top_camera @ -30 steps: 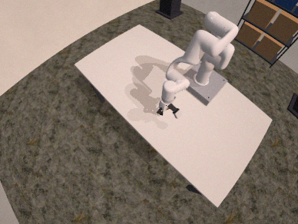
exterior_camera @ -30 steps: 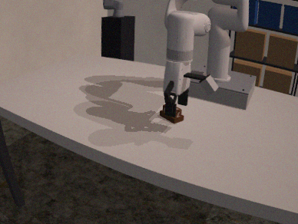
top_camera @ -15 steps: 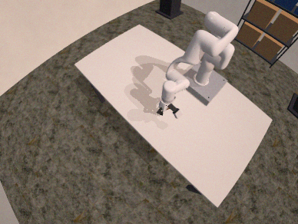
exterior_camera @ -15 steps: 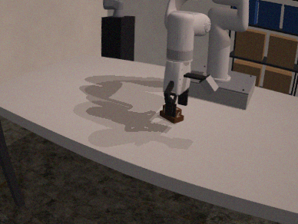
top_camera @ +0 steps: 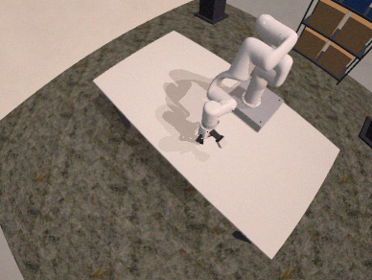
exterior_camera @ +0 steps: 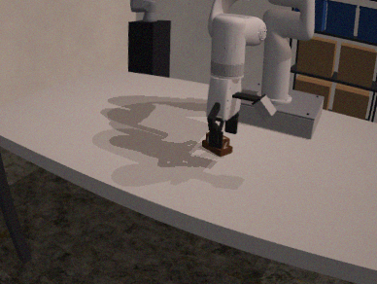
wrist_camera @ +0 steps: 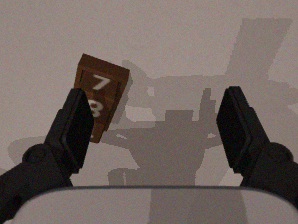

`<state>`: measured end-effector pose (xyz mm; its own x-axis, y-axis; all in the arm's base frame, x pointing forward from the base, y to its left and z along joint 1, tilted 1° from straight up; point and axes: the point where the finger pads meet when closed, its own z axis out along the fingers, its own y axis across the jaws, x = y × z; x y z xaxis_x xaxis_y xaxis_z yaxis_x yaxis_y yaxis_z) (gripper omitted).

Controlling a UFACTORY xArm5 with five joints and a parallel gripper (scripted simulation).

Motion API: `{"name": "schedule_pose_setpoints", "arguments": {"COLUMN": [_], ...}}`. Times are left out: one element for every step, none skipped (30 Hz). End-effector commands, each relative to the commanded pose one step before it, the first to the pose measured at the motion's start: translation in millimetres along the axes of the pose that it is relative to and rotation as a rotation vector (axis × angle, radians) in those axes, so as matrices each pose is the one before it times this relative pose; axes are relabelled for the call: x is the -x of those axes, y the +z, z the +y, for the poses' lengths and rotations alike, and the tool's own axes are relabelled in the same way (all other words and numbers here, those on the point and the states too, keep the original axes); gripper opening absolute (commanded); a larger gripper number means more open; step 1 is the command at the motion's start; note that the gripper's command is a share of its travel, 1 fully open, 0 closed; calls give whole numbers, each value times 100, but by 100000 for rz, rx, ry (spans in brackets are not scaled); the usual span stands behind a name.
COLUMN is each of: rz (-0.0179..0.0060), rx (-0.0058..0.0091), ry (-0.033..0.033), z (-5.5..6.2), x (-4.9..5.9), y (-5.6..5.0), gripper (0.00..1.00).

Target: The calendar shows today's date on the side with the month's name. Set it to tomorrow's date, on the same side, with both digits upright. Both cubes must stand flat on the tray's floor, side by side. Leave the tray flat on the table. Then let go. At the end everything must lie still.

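Pale housing (wrist_camera: 120, 207) fills the bottom edge of the wrist view; beyond it the gripper (top_camera: 208, 138) (exterior_camera: 224, 136) (wrist_camera: 154, 104) has its jaws spread wide, pinching nothing. The brown calendar (exterior_camera: 223, 150) (wrist_camera: 104, 65) shows a white 7 and 8, the left-hand finger in view partly covering it. From the exterior, the calendar sits on the surface (top_camera: 268, 192) (exterior_camera: 291, 204) (wrist_camera: 200, 40) below the jaws. From the top, the arm (top_camera: 249, 53) (exterior_camera: 228, 46) reaches over the surface; the calendar is too hidden to make out.

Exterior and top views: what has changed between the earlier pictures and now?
Nothing visibly changed: no clear movement of the arm or tray. The pincer is open now; I see nothing taken hold of or let go.
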<state>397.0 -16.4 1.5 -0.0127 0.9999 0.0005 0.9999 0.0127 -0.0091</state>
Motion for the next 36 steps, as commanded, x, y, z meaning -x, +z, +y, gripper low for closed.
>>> {"name": "schedule_pose_setpoints", "arguments": {"rz": [-16,0,0,0,0,0,0,0,0,0,0,0,0,0,0,0,0,0,0,0,0,0,0,0,0,0,0,1,1,1,2,2,2,1,2,2], "rx": [331,0,0,0,0,0,0,0,0,0,0,0,0,0,0,0,0,0,0,0,0,0,0,0,1,0,0,1,2,3,3,3,3,2,-10,-16], "ry": [-2,0,0,0,0,0,0,0,0,0,0,0,0,0,0,0,0,0,0,0,0,0,0,141,844,0,0,1888,2952,3796,4258,4258,3796,2952,1293,8], "z": [129,0,0,0,0,0,0,0,0,0,0,0,0,0,0,0,0,0,0,0,0,0,0,-1,-7,0,0,-16,-23,-27,-27,-23,-16,-10,-30,-36], "x": [6,0,0,0,0,0,0,0,0,0,0,0,0,0,0,0,0,0,0,0,0,0,0,3,21,0,0,46,73,95,107,108,97,76,265,325], "y": [-101,0,0,0,0,0,0,0,0,0,0,0,0,0,0,0,0,0,0,0,0,0,0,0,0,0,0,-1,-1,-1,-1,-1,-1,-1,-3,-4], "gripper": [100,100,100,100,100,100,100,100,100,100,100,100,100,100,100,100,100,100,100,100,100,100,100,100,100,100,100,100,100,100,100,100,100,100,100,100]}}
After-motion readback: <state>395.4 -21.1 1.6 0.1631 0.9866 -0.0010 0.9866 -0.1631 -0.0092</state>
